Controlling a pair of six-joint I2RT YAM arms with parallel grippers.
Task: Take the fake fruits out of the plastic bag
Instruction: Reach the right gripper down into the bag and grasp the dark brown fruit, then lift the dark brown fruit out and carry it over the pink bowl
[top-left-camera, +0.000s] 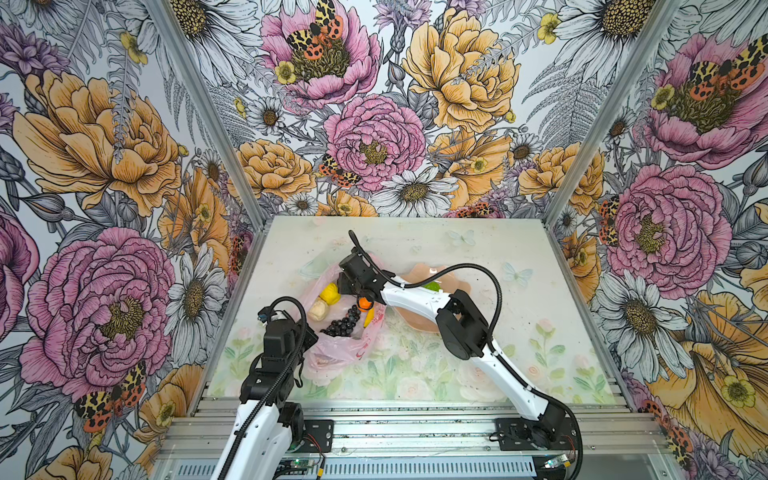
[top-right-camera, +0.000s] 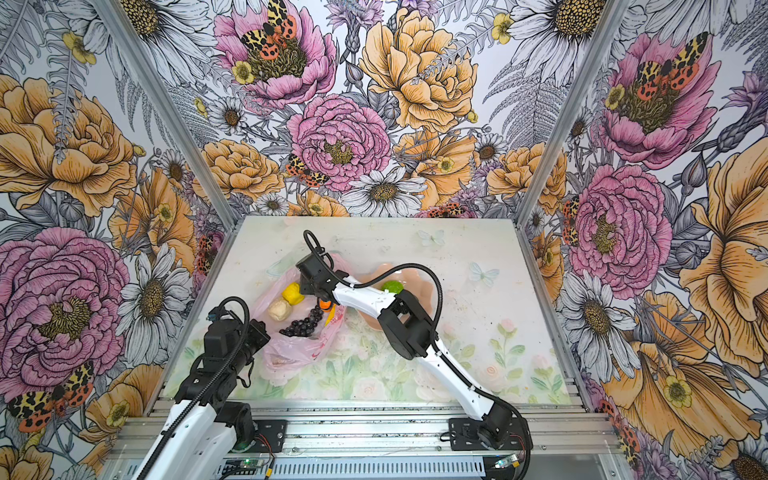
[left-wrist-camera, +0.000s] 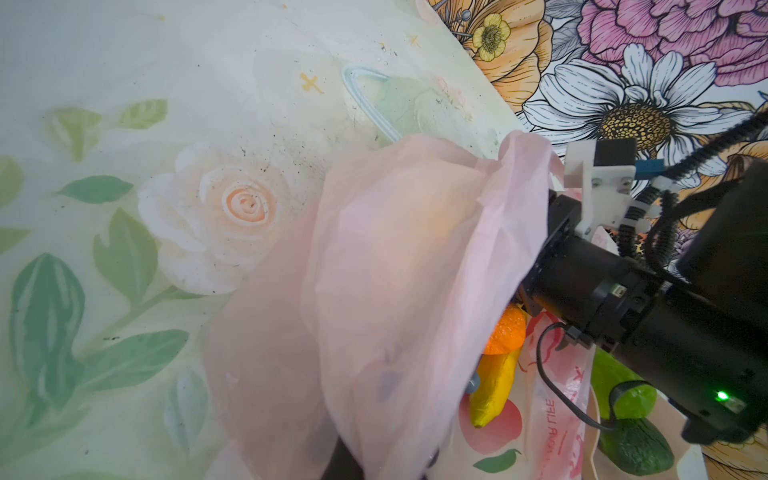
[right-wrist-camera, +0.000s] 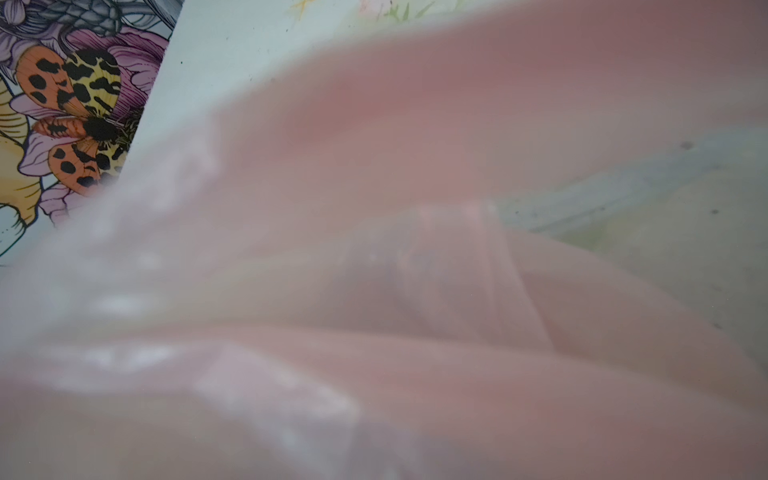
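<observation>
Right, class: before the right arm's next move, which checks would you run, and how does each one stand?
1. Bag mouth held open: ok; left gripper is shut, apparently pinching the plastic bag at its rim.
2. Right gripper over the orange: ok.
3. Jaws closed on the orange: cannot tell; hidden in both top views.
4. Right wrist view clear: not ok; bag film covers it.
5. Dish shows bare space: ok; it holds the lime and avocado.

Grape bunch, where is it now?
In both top views the grape bunch lies inside the open plastic bag, left of centre, between the beige piece and the banana.
</observation>
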